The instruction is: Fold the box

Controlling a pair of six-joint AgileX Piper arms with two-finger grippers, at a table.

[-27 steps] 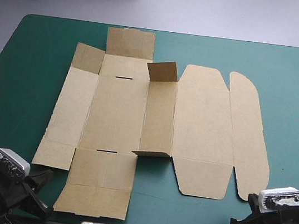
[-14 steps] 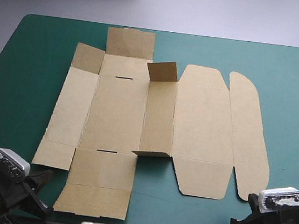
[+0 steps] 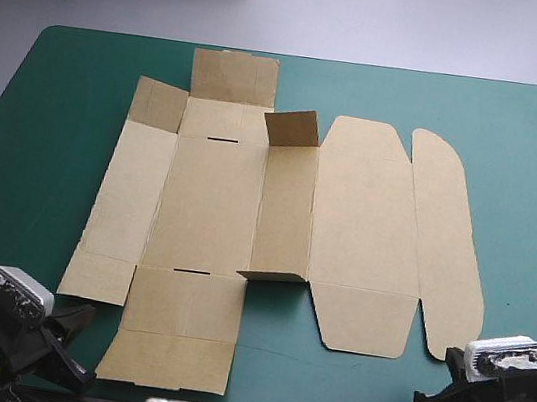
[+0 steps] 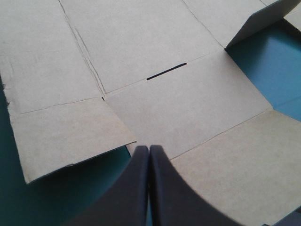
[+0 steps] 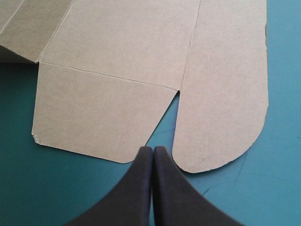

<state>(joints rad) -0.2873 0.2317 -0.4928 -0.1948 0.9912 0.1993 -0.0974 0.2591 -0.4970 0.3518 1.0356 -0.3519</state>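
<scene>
Teal-green cover (image 3: 47, 128) holds box (image 3: 209, 192) (some flaps (image 3: 292, 127) raised); left claw (image 4: 149, 155), right claw (image 5: 153, 155) pinched together.

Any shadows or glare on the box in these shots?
High view: even light, no glare on the box; its far raised flap looks darker than the flat panels. Left wrist view: the near raised flap shows its face in shade. Right wrist view: flat board without glare.
</scene>
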